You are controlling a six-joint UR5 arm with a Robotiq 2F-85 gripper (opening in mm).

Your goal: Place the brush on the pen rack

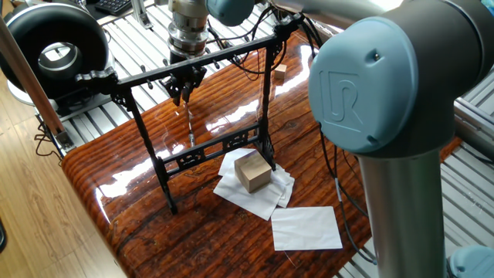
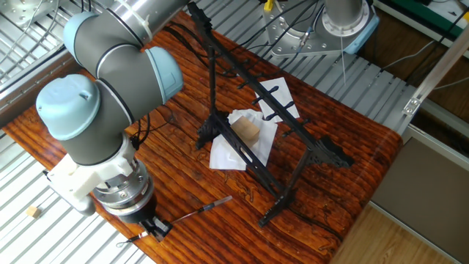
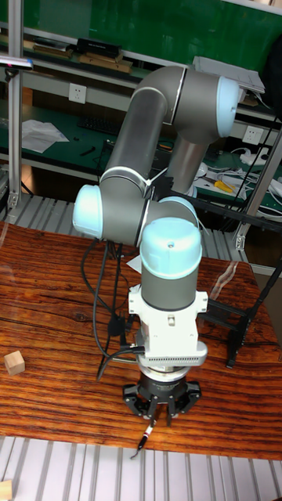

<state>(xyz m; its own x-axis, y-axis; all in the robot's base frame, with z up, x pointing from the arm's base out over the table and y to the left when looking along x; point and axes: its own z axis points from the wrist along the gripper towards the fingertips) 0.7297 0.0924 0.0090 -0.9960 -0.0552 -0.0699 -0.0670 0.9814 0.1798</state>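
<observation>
Dark grey brush (image 1: 187,123) is clamped in the tool (image 1: 184,86) behind the black pen rack (image 1: 193,116).

In one fixed view the brush is held near one end, lying nearly level, just behind the rack's top bar and above the glossy wooden bench (image 1: 139,208); no peg is seen to be touched. In the other fixed view the brush (image 2: 194,212) is seen extending from the tool (image 2: 152,229) toward the rack's foot (image 2: 272,213). A small wooden block (image 1: 252,171) is set on white crumpled paper (image 1: 247,193) beside the rack, and a flat white sheet (image 1: 306,227) is laid nearby.
</observation>
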